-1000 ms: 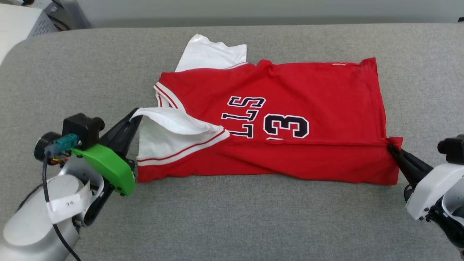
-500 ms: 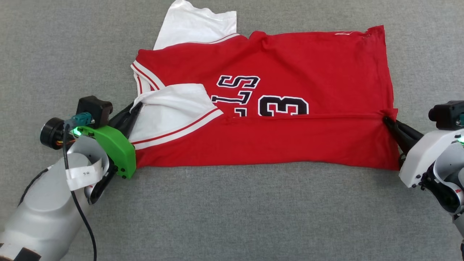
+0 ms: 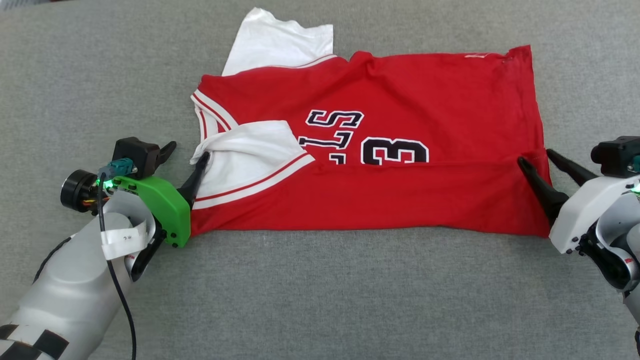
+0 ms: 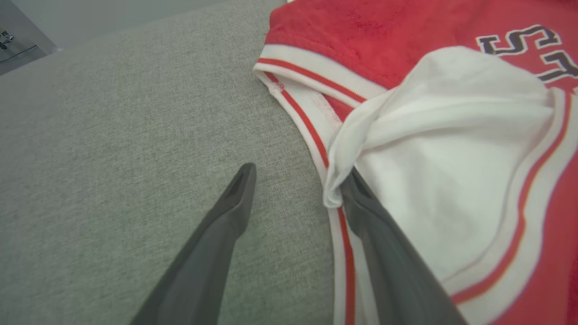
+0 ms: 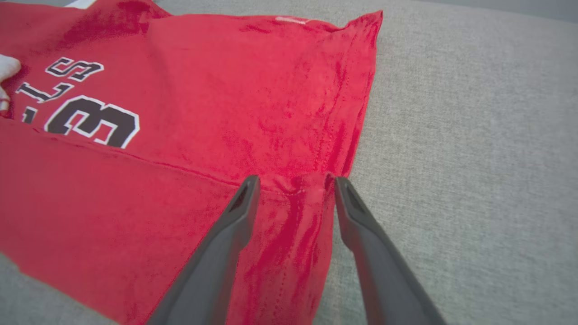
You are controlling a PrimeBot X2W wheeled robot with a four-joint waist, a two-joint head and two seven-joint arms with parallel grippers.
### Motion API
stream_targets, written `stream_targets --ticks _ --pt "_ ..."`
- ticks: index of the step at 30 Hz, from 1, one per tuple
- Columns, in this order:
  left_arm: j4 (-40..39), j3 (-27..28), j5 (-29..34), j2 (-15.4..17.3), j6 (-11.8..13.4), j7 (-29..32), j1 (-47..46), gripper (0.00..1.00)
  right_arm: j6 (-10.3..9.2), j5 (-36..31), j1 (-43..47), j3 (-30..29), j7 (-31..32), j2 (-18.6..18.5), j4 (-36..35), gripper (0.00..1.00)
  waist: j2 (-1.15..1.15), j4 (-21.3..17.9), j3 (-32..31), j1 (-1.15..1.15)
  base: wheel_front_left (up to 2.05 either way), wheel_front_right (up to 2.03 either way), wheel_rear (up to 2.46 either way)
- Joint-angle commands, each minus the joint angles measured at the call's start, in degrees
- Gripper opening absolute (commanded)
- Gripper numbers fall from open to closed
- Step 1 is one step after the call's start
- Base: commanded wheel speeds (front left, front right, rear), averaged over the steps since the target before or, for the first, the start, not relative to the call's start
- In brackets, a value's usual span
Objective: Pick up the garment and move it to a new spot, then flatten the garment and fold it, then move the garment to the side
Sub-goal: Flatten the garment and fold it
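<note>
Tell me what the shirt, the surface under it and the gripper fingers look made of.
Shirt: soft knit cloth, probably cotton or a blend, matte; it creases and folds limply, with stitched hems. Surface: grey woven upholstery-like fabric, matte; a fine heathered weave shows. Fingers: likely moulded plastic, dark, smooth, dull sheen; rigid tapered shape, though rubber coating cannot be ruled out.

Apparently a robotics lab or test room, not a home. Shown by a broad worktop [image 3: 320, 300] padded in plain grey cloth, set against a bare pale wall [image 4: 135, 11]. Shown too by exposed hardware at the near left: a green plastic bracket [image 3: 162, 207], a loose black cable [image 3: 121, 300], a small glowing green light [image 3: 105, 182], a paper tag [image 3: 122, 239] taped round a pale machine forearm [image 3: 65, 305].
</note>
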Motion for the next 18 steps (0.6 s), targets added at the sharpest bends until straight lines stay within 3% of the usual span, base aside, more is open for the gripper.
stream_targets --ticks 1,6,9,12,18 --pt "0.0 -0.46 -0.43 0.4 -0.31 -0.43 -0.56 1.0 -0.08 0.39 0.83 -0.27 -0.86 -0.45 -0.67 1.0 0.0 0.61 -1.96 -0.01 0.0 0.0 0.0" --pt "-2.62 -1.86 -2.05 3.06 -0.31 0.27 -2.19 1.0 -0.08 0.08 3.93 -1.87 -1.86 -2.03 -3.64 1.0 0.0 1.56 -5.27 -0.01 0.0 0.0 0.0" --pt "-4.97 -3.13 -4.14 4.75 -0.31 3.94 -3.06 1.0 -0.08 -0.43 5.77 -3.03 -1.38 -2.11 -5.28 1.0 0.0 1.87 -6.89 -0.01 0.0 0.0 0.0" --pt "-7.83 -4.93 -6.6 6.64 -0.31 9.58 -4.38 1.0 -0.08 -0.89 7.23 -4.14 -0.53 -1.91 -6.23 1.0 0.0 2.18 -8.1 -0.01 0.0 0.0 0.0" --pt "-13.22 -8.11 -16.4 9.04 -0.31 26.81 -6.85 1.0 -0.08 -1.88 9.14 -5.63 0.86 -0.92 -7.55 1.0 0.0 2.51 -9.36 -0.01 0.0 0.0 0.0"
